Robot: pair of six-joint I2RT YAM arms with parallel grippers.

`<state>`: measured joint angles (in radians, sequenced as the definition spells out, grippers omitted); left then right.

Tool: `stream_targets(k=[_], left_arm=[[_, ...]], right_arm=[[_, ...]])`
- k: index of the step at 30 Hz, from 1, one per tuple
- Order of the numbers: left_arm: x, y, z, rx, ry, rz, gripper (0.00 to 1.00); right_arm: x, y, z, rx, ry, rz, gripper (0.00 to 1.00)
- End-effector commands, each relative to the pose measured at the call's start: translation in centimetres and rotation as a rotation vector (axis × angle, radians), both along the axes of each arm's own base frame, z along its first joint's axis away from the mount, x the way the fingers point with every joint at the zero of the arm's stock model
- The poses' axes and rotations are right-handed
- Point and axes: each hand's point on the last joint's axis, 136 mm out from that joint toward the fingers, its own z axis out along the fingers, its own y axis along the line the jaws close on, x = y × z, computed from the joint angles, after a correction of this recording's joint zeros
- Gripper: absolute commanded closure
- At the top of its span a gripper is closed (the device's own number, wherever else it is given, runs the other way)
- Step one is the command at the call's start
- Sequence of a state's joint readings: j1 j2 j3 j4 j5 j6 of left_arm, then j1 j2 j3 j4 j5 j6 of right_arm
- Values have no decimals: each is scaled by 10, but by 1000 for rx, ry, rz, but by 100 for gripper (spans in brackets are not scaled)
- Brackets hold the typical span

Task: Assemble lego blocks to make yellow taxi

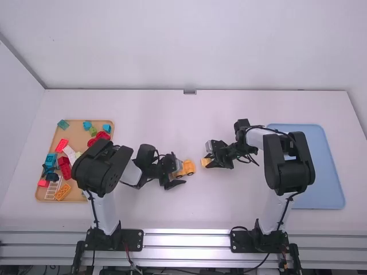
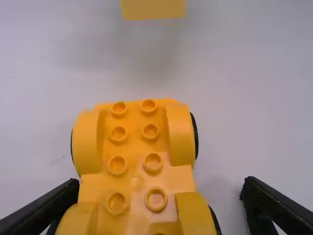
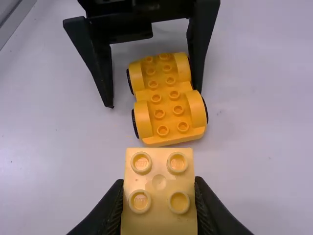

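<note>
Your left fingers (image 2: 276, 205) stood open astride the wheeled base (image 3: 168, 105), your right fingers (image 3: 108, 211) gripped the yellow block (image 3: 159, 208); pressing onto an unclamped base risked skidding it

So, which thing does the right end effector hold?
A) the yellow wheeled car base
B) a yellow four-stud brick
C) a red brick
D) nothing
B: the fingers of the right end effector are closed against two opposite sides of the yellow four-stud brick.
</note>
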<state>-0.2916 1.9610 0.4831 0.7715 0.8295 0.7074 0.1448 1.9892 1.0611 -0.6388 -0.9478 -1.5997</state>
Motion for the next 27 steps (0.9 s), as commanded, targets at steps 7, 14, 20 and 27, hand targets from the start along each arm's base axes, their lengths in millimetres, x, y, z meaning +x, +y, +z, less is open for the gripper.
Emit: stream_targets(k=[7, 14, 20, 27], left_arm=[[12, -2, 4, 29, -18, -36, 23], [7, -2, 1, 40, -14, -75, 50], [8, -1, 1, 48, -41, -87, 46], [25, -6, 11, 68, -147, -141, 51]], right_arm=[[8, 3, 14, 26, -37, -4, 87], [8, 3, 14, 27, -38, -4, 87], [9, 4, 15, 31, -40, -5, 87], [8, 19, 11, 4, -20, -3, 88]])
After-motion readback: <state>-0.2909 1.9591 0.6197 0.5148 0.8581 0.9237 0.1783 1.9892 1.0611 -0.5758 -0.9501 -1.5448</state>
